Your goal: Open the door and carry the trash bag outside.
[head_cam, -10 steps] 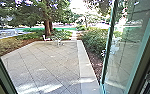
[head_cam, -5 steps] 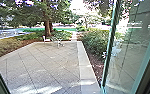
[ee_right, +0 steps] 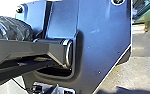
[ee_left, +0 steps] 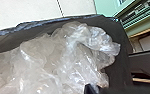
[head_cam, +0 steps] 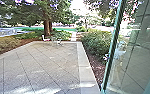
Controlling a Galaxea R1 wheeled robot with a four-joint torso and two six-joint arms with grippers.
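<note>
- Snagging looks the likeliest trouble: the clear plastic [ee_left: 83, 57] is thin and loose, and the green frame [ee_left: 108, 7] lies near it, so a fold could catch and tear.
- The glass door [head_cam: 138, 55] stands open on the robot's right; should it swing back, it could knock the robot or pinch the load in the doorway.
- The trash bag [ee_right: 12, 28] seems to sit close to the robot's dark base plate [ee_right: 103, 37], so a low, sagging part might rub there or drag under the wheels.
- If the hold is on a weak bit of plastic, a jolt on the way to the paved yard [head_cam: 46, 67] might let the load slip.
- In the left wrist view, the clear plastic lies bunched against dark plastic [ee_left: 124, 57], its ragged end pointing towards the green frame.
- Its long axis appears to run roughly towards that frame; the full shape is cut off, so I cannot tell whether the whole bag hangs upright or tilts.
- I cannot tell whether either claw is wide, narrow or gripping the bag.
</note>
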